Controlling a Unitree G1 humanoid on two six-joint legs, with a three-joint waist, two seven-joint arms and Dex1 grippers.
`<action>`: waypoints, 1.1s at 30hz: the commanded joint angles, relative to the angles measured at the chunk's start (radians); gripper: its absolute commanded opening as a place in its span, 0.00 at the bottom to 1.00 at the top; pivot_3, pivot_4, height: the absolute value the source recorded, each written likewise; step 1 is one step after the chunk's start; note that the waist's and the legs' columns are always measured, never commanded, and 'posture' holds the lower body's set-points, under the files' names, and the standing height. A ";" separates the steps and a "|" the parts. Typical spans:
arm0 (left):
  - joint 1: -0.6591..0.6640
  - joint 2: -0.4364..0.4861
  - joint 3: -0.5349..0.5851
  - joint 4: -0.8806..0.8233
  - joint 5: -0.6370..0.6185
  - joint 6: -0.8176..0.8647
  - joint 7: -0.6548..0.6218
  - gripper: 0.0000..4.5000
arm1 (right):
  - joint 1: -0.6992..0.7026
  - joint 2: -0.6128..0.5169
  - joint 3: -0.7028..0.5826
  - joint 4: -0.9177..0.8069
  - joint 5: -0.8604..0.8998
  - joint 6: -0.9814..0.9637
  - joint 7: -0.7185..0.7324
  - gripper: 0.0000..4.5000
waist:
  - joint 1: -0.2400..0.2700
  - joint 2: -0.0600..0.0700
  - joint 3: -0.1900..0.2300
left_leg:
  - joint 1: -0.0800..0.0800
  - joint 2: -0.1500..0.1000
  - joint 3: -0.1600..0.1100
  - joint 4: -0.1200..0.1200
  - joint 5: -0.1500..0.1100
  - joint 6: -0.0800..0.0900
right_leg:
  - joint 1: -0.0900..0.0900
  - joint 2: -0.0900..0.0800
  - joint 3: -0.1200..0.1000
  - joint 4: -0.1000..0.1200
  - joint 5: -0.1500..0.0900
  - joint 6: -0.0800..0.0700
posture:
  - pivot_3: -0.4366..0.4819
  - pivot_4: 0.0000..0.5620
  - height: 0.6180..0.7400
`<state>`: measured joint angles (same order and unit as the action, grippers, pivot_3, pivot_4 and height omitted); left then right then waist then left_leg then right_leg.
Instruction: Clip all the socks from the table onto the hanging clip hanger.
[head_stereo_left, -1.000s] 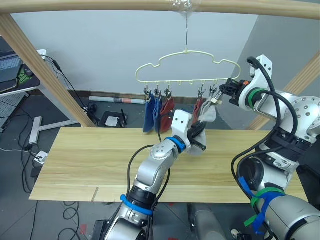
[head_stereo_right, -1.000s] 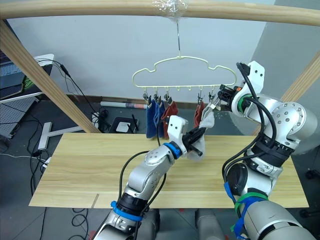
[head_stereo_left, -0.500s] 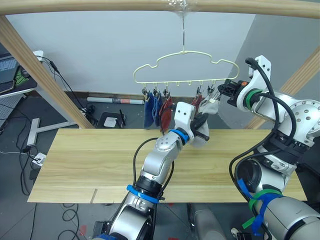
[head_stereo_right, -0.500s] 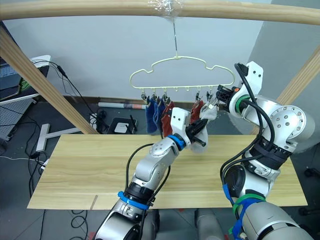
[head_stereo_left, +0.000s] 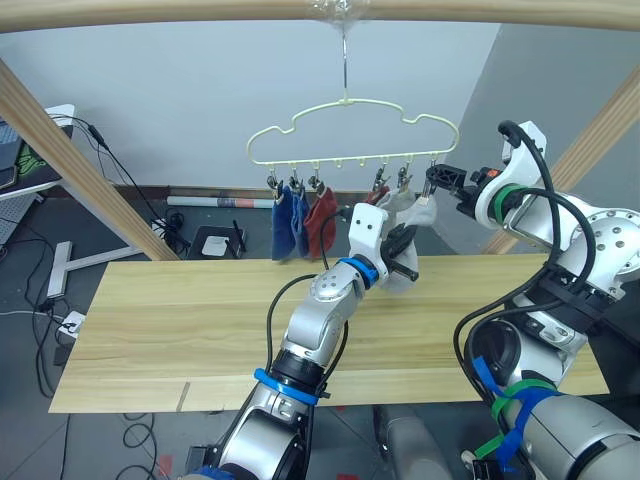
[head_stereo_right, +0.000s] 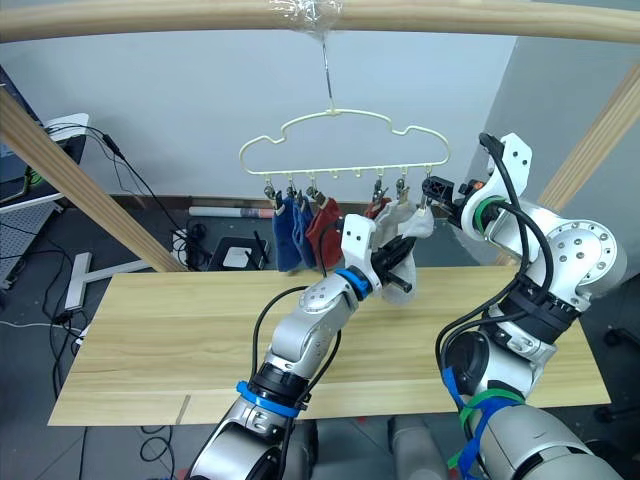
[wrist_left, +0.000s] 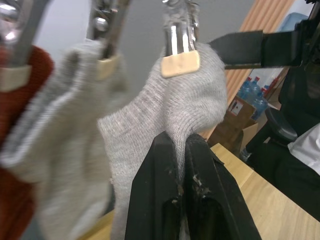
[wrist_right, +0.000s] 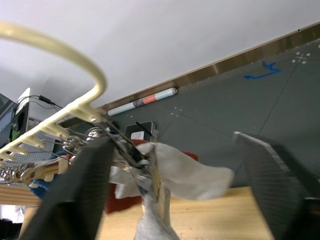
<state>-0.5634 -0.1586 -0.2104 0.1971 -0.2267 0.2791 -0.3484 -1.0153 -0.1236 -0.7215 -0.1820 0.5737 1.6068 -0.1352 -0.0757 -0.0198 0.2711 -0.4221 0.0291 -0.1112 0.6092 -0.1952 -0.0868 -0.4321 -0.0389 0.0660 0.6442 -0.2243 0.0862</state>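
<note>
The pale yellow clip hanger (head_stereo_left: 352, 128) hangs from the wooden pole above the table (head_stereo_left: 150, 330). Two blue socks (head_stereo_left: 286, 218) and a rust red sock (head_stereo_left: 321, 216) hang on its left clips. Another red sock (head_stereo_left: 375, 200) and a grey sock (wrist_left: 65, 130) hang further right. The end clip (wrist_left: 180, 60) pinches a second grey sock (wrist_left: 175, 110). My left gripper (head_stereo_left: 403, 262) is shut on that sock's lower part, its fingers (wrist_left: 165, 165) pressed together on the knit. My right gripper (wrist_right: 174, 140) stands open, its fingers on either side of the end clip (wrist_right: 145, 170).
Slanted wooden frame poles (head_stereo_left: 70, 160) stand at both sides of the table. Behind the table lie a cardboard tube (head_stereo_left: 220, 201), cables and a dark box (head_stereo_left: 215, 242) on the floor. A desk (head_stereo_left: 30, 180) stands at far left.
My right gripper has opened and let go of the end clip, which now pinches the grey sock. The left gripper stays shut on the sock. The view has shifted a little.
</note>
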 joint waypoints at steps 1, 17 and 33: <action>-0.034 -0.080 0.009 -0.045 -0.089 0.081 -0.023 0.00 | -0.035 -0.111 0.065 -0.009 0.064 0.008 0.125 0.99 | -0.003 0.001 0.000 | -0.001 0.000 0.000 0.000 0.000 0.000 | -0.002 0.000 0.000 0.000 0.000 0.000 | 0.36 0.46 1.00; -0.012 0.087 0.066 -0.038 -0.155 0.154 -0.122 0.72 | 0.197 -0.244 0.156 -0.126 0.112 -0.068 0.338 1.00 | -0.013 0.001 0.000 | -0.005 0.000 0.002 0.000 0.000 0.000 | -0.007 0.001 0.002 0.001 0.001 0.001 | 0.37 0.44 1.00; 0.315 1.120 0.481 -0.067 -0.132 0.096 -0.630 1.00 | 0.715 -0.683 0.465 -0.139 -0.002 -0.875 1.030 1.00 | 0.003 0.000 0.000 | -0.004 0.002 0.005 0.001 0.000 0.000 | -0.008 0.001 0.004 0.000 -0.002 -0.002 | 0.56 0.37 1.00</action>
<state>-0.2648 0.9033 0.2216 0.0741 -0.3696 0.4185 -0.8861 -0.3115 -0.7769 -0.2233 -0.3213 0.5454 0.7867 0.8191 -0.0731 -0.0199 0.2714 -0.4258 0.0307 -0.1066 0.6096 -0.1949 -0.0872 -0.4402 -0.0380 0.0698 0.6438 -0.2263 0.0841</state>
